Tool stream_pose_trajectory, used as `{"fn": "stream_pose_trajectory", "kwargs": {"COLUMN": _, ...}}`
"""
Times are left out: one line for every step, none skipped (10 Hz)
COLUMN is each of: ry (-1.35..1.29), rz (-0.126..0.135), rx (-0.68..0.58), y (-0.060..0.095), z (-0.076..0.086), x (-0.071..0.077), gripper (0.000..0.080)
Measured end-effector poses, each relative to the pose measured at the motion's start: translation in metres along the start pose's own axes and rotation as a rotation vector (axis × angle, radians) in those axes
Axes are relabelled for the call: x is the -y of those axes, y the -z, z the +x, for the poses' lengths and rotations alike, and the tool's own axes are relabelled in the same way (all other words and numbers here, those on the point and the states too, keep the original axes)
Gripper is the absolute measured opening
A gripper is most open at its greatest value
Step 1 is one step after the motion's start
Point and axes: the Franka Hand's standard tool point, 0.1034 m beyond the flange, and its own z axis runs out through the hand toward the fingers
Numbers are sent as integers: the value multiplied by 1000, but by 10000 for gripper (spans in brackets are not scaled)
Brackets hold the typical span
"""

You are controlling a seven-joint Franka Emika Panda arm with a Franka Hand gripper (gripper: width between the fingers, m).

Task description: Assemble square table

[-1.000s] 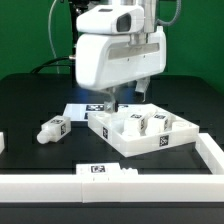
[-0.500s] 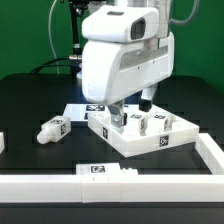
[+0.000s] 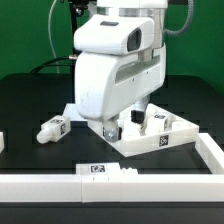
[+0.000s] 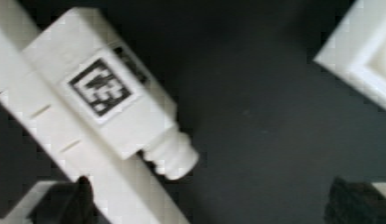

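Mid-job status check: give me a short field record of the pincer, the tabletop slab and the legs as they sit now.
pincer: open, holding nothing, low by the slab's corner at the exterior view's left
slab: flat on the black table, legs lying inside it
loose leg: on its side, apart from the slab, at the exterior view's left
tagged leg: in wrist view, threaded end showing, not gripped

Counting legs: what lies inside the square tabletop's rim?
At least one tagged leg lies inside the tabletop; the arm covers the rest, so further legs there cannot be seen.
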Motion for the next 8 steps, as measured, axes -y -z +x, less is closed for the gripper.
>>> {"fn": "stream_pose_trajectory", "kwargs": {"ry": -3, "rz": 4, "rx": 1, "y": -4, "z": -1, "x": -1, "gripper": 650}}
{"fn": "stream_pose_trajectory", "kwargs": {"ry": -3, "rz": 7, "rx": 2, "y": -10, "z": -4, "x": 0, "gripper": 650}}
{"fn": "stream_pose_trajectory", "kwargs": {"ry": -1, "rz": 16, "rx": 7, "y": -17, "z": -7, "x": 1, "gripper": 650}}
{"fn": "stream_pose_trajectory", "kwargs": {"ry": 3, "rz": 24, "rx": 10, "y": -23, "z": -12, "x": 0, "gripper": 650}}
{"fn": "stream_pose_trajectory", "kwargs": {"ry": 5, "rz": 28, "rx": 11, "y": -29, "z": -17, "x": 0, "gripper": 650}}
{"fn": "stream_pose_trajectory", "kwargs": {"ry": 4, "rz": 28, "rx": 10, "y": -33, "z": -20, "x": -1, "gripper": 650}}
{"fn": "stream_pose_trajectory", "kwargs": {"ry": 1, "rz": 33, "rx": 12, "y": -35, "z": -22, "x": -1, "gripper": 650}}
{"fn": "stream_pose_trajectory", "kwargs": {"ry": 1, "rz": 34, "rx": 13, "y": -36, "z": -22, "x": -1, "gripper": 650}}
